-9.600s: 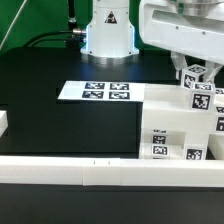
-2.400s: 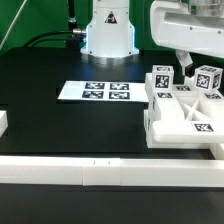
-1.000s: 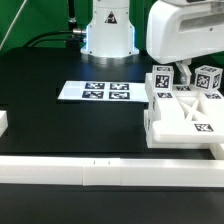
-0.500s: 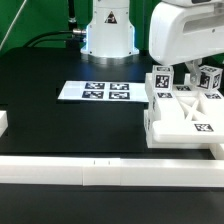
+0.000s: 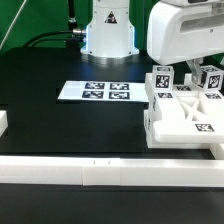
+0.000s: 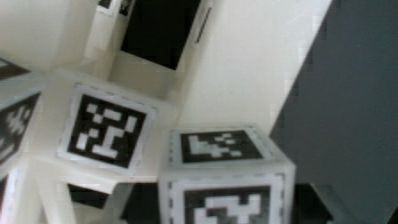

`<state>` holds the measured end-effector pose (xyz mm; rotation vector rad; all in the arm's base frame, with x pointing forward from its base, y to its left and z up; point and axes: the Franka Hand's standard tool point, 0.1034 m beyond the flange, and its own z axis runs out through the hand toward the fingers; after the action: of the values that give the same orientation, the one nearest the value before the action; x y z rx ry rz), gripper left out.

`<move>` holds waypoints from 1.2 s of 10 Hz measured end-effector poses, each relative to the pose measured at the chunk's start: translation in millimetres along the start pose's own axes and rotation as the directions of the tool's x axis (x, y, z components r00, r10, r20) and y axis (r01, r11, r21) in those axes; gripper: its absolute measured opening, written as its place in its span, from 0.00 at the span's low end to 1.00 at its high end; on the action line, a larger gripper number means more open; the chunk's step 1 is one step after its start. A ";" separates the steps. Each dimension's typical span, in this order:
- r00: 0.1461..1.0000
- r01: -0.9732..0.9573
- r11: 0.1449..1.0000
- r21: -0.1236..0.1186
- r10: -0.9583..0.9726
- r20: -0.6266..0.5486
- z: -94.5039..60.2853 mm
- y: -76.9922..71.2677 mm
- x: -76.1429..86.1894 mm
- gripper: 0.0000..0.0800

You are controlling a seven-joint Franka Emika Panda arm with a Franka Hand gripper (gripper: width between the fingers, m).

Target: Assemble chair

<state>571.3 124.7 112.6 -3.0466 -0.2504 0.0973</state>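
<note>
Chair [image 5: 185, 108] parts clustered at 3 o'clock on bench [image 5: 70, 130], marker board [image 5: 95, 91] well apart toward 10. Pincer hidden behind arm housing, opening can't be told tbh. Tagged cubes [image 6: 228, 170] seen right below wrist, so descent is straight down.

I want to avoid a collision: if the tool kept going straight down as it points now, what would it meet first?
Probably the white chair part under the gripped tagged cube; the wrist view shows that cube directly ahead, though depth is unclear.
</note>
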 end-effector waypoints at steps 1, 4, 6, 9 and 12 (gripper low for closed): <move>0.995 -0.099 0.995 0.000 0.099 0.000 -0.1 0.0 -0.4 0.36; 0.914 -0.404 0.915 0.005 0.404 -0.018 -0.7 0.5 2.6 0.36; 0.855 -0.518 0.855 0.007 0.518 -0.018 -0.8 0.4 2.8 0.36; 0.755 -0.656 0.755 0.013 0.656 -0.018 -1.0 0.5 3.4 0.36; 0.556 -0.830 0.556 0.032 0.831 -0.029 -1.4 -2.4 4.5 0.36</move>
<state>575.5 127.8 114.0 -2.8251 1.2254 0.0866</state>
